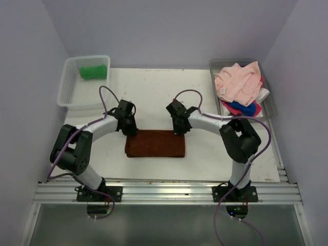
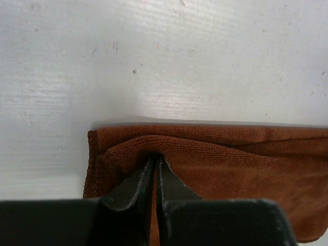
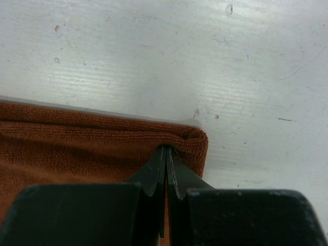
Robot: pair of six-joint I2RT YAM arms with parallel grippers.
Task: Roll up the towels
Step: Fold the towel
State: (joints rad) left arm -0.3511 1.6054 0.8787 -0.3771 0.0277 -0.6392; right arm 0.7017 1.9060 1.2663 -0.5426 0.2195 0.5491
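The left gripper (image 2: 156, 166) is pinched almost shut on the far edge of the brown towel (image 1: 155, 145), close to its left corner. A little fold of cloth sits between the tips. The right gripper (image 3: 166, 156) is squeezed tight on the same far edge, close to the right corner, and the cloth bunches up there.

The brown towel lies flat on the counter (image 1: 154, 87), in the middle, just in front of both arms. Its long side runs left to right. Each gripper has one end, so neither arm is nearer than the other. From the grippers, the rest of the towel lies back toward the arm bases. I think a roll could go that way, from the far edge to the near edge. Both grippers would need to go together so the roll comes out straight.

The view from above shows the whole towel and both arms at once, but the wrists hide the gripper tips. The wrist views show the tips and the pinched cloth up close, but only one corner each.

Far off, a green towel (image 1: 94, 70) sits in the white basket (image 1: 66, 92) at the back left. A pink towel (image 1: 237, 82) lies on top of a heap in the grey tray (image 1: 215, 66) at the back right.
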